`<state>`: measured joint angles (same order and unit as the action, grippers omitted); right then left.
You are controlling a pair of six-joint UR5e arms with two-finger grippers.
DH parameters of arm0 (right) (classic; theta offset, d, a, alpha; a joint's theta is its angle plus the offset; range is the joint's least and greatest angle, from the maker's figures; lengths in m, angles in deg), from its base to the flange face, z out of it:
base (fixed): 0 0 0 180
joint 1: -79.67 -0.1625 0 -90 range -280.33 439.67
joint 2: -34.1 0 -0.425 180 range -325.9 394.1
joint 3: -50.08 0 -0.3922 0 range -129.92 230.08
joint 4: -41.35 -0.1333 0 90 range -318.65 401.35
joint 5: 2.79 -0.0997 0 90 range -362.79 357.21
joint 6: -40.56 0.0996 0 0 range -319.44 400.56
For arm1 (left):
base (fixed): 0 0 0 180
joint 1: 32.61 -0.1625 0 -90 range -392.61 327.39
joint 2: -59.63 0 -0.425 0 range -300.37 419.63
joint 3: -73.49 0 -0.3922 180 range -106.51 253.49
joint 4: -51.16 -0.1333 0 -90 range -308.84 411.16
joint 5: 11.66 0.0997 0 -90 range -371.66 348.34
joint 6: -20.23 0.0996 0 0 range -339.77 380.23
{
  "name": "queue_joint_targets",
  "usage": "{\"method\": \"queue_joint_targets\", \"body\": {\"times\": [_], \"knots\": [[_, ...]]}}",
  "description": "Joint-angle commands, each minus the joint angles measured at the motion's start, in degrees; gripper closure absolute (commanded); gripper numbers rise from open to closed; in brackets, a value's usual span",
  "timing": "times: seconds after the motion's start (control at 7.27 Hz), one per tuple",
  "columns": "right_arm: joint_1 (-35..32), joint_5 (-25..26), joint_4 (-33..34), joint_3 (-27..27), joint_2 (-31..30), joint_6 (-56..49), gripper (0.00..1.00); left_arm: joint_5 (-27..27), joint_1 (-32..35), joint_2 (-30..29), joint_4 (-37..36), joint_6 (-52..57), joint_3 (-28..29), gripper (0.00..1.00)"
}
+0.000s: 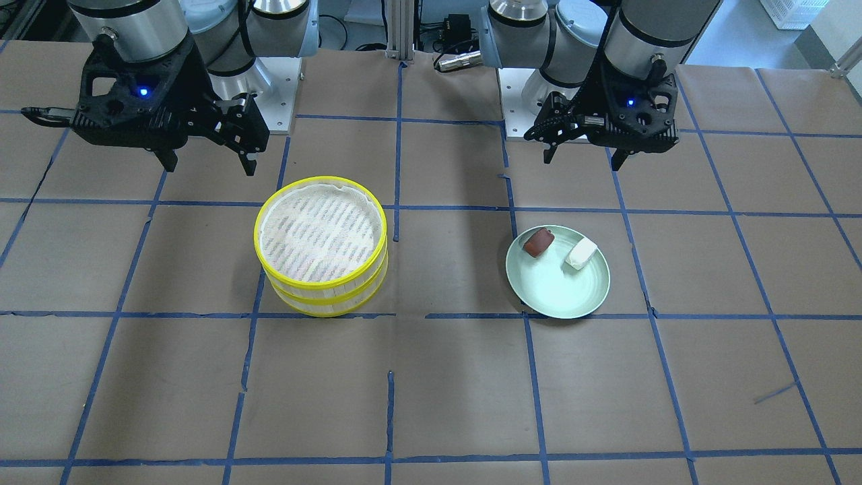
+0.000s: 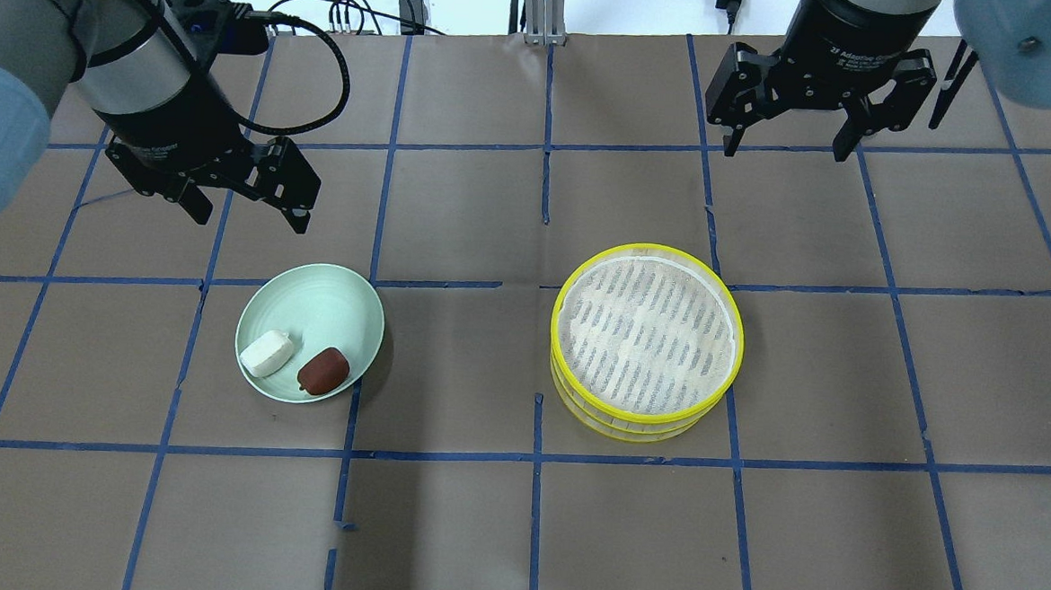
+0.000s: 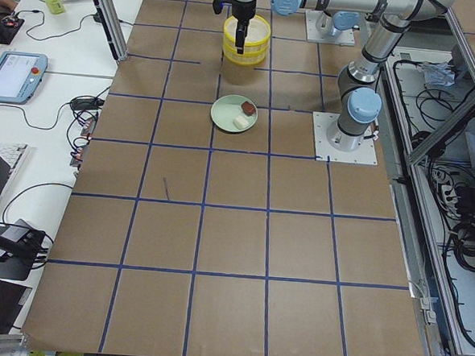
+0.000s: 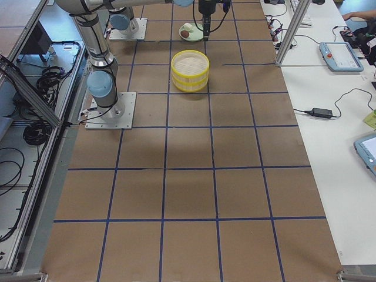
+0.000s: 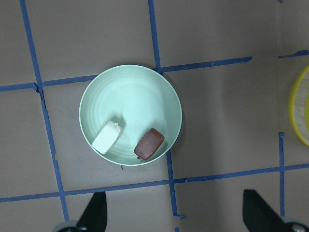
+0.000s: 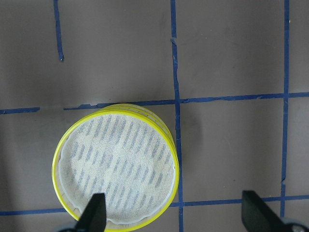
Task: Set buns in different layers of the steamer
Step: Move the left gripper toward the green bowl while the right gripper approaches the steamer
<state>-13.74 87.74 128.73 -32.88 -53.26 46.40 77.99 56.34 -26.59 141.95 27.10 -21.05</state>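
Observation:
The reddish-brown bun (image 1: 539, 242) and the white bun (image 1: 581, 254) lie side by side on a pale green plate (image 1: 555, 289). They also show in the overhead view, the brown bun (image 2: 324, 370) and the white one (image 2: 267, 353), and in the left wrist view, brown (image 5: 149, 143) and white (image 5: 105, 137). The two-tier steamer (image 1: 323, 296) stands stacked and empty, its white liner showing (image 2: 635, 427) (image 6: 116, 169). My left gripper (image 1: 581, 160) (image 2: 250, 220) hangs open and empty high over the plate. My right gripper (image 1: 209, 167) (image 2: 787, 151) hangs open and empty high over the steamer.
The table is covered in brown paper with a grid of blue tape. The plate (image 2: 313, 306) and the steamer stand about one grid square apart. The arm bases (image 1: 283, 101) stand at the robot's edge of the table.

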Motion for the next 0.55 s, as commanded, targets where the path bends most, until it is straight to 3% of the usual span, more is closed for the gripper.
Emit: {"method": "queue_joint_targets", "body": {"times": [0.0,0.41], "knots": [[0.1,0.4,0.0,0.0,0.1,0.0,0.00,0.0,0.0,0.0,0.0,0.1,0.1,0.00],[-0.1,-0.1,0.0,-0.4,-0.8,-0.8,0.00,0.0,-0.2,0.1,0.1,0.2,-0.2,0.00]]}}
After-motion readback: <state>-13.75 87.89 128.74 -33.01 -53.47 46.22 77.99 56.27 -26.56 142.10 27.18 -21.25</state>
